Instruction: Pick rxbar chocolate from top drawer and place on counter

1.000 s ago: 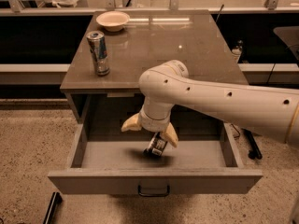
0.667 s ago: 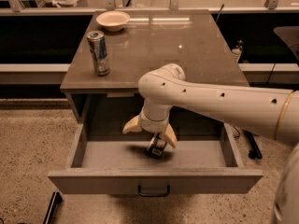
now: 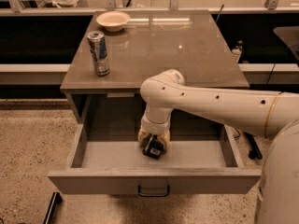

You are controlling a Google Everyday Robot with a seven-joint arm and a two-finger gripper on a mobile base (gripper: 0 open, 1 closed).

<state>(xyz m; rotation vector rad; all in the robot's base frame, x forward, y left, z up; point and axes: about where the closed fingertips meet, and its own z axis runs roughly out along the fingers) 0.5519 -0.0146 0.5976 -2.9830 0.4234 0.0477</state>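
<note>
Camera view. Status query on the top drawer (image 3: pixel 105 183).

**Q:** What has changed inside the top drawer?

**A:** The gripper (image 3: pixel 154 146) sits at mid-width of the top drawer, above its floor and nearer its front panel than a second ago. The fingers (image 3: pixel 142 136) were splayed wide then. They are now drawn in, closing around the rxbar chocolate (image 3: pixel 153 150), which shows as a dark block with a pale label between them.

**Q:** What does that mean for the task?

**A:** Judged from this, the grasp is under way and the lift is not. The bar is inside the top drawer. The tabletop (image 3: pixel 187 50) directly above the top drawer is the target and carries no bar yet. The next move after the grasp calls for a rise that clears the tabletop's overhanging front edge.

**Q:** What occupies that surface?

**A:** A drink can (image 3: pixel 98 53) stands above the top drawer's left end. A bowl (image 3: pixel 113 20) lies further back on the same side.

**Q:** What cannot be confirmed?

**A:**
- The wrist covers the finger contact faces and most of the bar's length.
- Whether the bar has left the top drawer's floor cannot be told.
- The rear of the top drawer is in deep shadow under the tabletop.
- The robot's body is cut off right of the top drawer.
</note>
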